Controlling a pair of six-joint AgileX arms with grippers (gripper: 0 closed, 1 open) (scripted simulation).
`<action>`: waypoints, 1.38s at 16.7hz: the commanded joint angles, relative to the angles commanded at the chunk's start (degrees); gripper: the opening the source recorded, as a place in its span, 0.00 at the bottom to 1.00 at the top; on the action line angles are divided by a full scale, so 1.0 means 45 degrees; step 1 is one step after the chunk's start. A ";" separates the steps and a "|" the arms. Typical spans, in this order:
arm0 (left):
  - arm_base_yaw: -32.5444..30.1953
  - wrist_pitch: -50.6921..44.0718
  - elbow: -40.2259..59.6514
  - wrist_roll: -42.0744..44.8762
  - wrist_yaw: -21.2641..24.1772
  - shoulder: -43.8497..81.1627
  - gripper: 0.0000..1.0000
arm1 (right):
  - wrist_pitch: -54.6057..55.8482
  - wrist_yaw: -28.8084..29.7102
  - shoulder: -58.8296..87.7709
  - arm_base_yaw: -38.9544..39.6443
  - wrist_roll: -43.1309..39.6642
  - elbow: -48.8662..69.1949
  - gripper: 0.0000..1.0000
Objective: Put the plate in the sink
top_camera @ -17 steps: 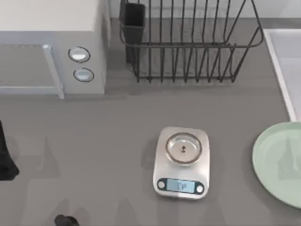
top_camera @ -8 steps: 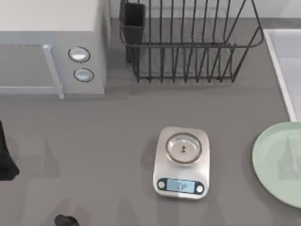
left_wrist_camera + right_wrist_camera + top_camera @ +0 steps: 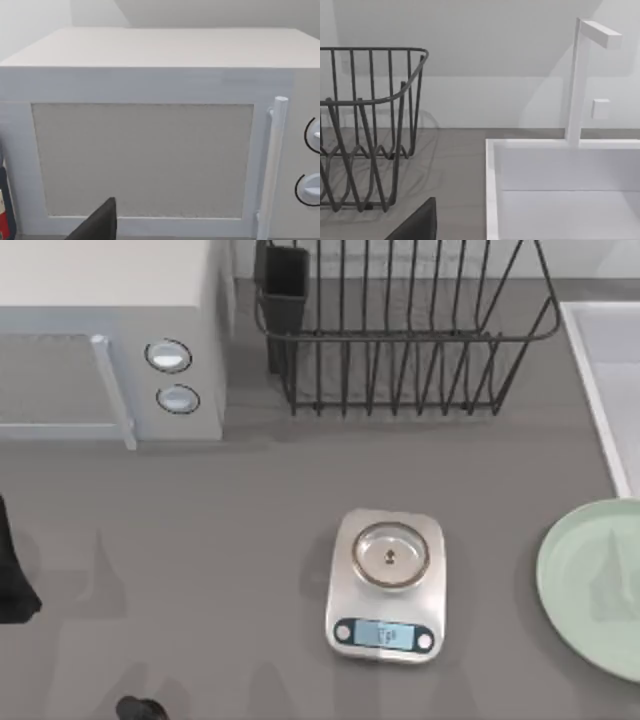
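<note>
The pale mint-green plate (image 3: 592,585) lies flat on the grey counter at the right edge of the top view, partly cut off, with a faint shadow across it. The sink (image 3: 592,380) is behind it at the far right, a white basin with a raised rim (image 3: 492,190) and a smooth bottom. A dark part of my right gripper (image 3: 417,225) shows in the right wrist view, which faces the sink's near corner from above the counter. My left arm (image 3: 12,580) is parked at the left edge, and a dark part of its gripper (image 3: 97,227) faces the microwave.
A steel kitchen scale (image 3: 387,585) stands mid-table, left of the plate. A black wire dish rack (image 3: 400,330) fills the back centre, close to the sink's left rim. A white microwave (image 3: 110,340) sits at the back left. A white faucet (image 3: 577,80) rises behind the sink.
</note>
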 joint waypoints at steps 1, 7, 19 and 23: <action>0.0000 0.0000 0.0000 0.0000 0.0000 0.0000 1.00 | 0.0000 0.0000 0.0000 0.0000 0.0000 0.0000 1.00; 0.0000 0.0000 0.0000 0.0000 0.0000 0.0000 1.00 | -0.0114 0.0000 0.0141 0.0042 0.0043 0.0131 1.00; 0.0000 0.0000 0.0000 0.0000 0.0000 0.0000 1.00 | -0.6969 0.0001 1.0815 0.2581 0.2663 0.8025 1.00; 0.0000 0.0000 0.0000 0.0000 0.0000 0.0000 1.00 | -0.9885 0.0002 1.5794 0.3661 0.3777 1.1389 1.00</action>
